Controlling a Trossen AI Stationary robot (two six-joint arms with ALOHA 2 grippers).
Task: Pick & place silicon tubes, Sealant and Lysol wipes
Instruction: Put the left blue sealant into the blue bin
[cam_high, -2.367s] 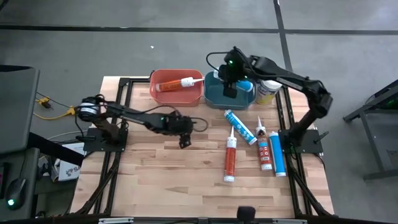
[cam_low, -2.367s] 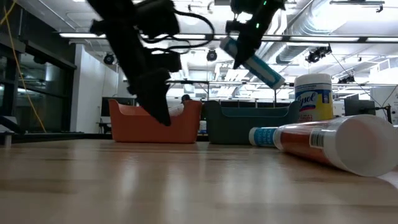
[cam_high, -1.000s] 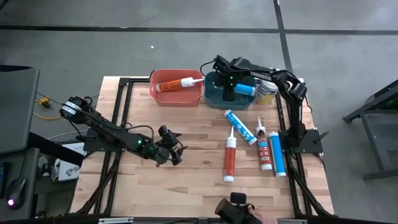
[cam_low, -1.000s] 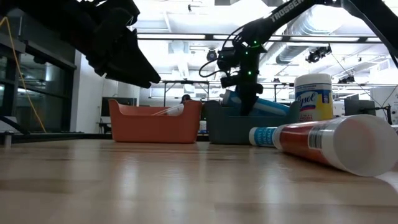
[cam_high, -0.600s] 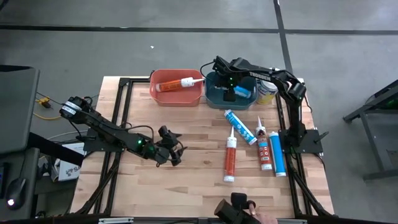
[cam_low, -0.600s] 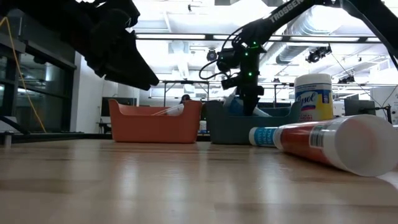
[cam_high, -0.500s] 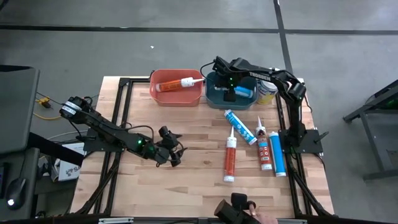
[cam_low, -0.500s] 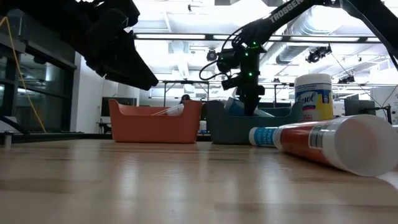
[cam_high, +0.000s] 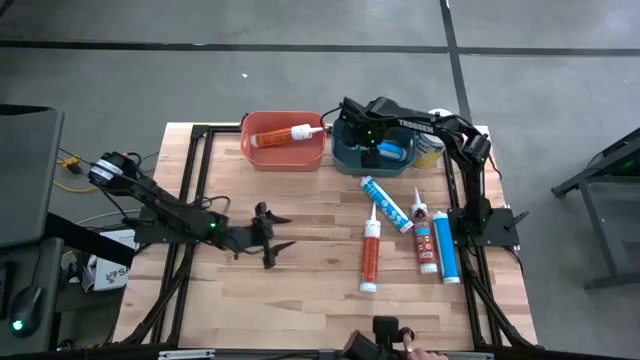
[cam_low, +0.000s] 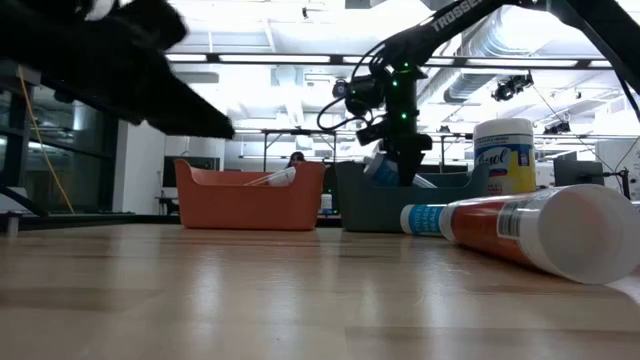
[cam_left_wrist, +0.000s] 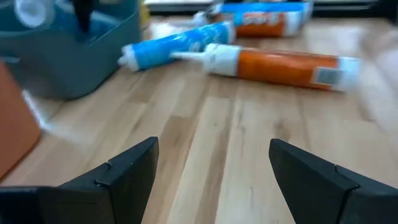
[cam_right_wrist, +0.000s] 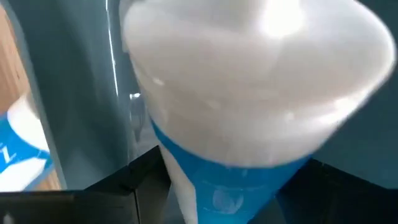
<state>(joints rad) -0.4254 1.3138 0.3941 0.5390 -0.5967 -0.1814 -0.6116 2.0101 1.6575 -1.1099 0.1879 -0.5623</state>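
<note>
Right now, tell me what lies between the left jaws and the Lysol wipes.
High view: from the left gripper toward the Lysol wipes lie bare wood, then the blue bin.

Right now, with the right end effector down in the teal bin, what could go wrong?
The blue tube lies slanted in the teal bin; withdrawing, the right end effector might snag it and drag it out. The Lysol wipes stand just beside the bin, so an arm swing could topple them.

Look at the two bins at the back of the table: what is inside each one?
The orange bin holds one orange tube. The teal bin holds a blue tube, with the right tool over it; the bin's floor beneath is hidden.
</note>
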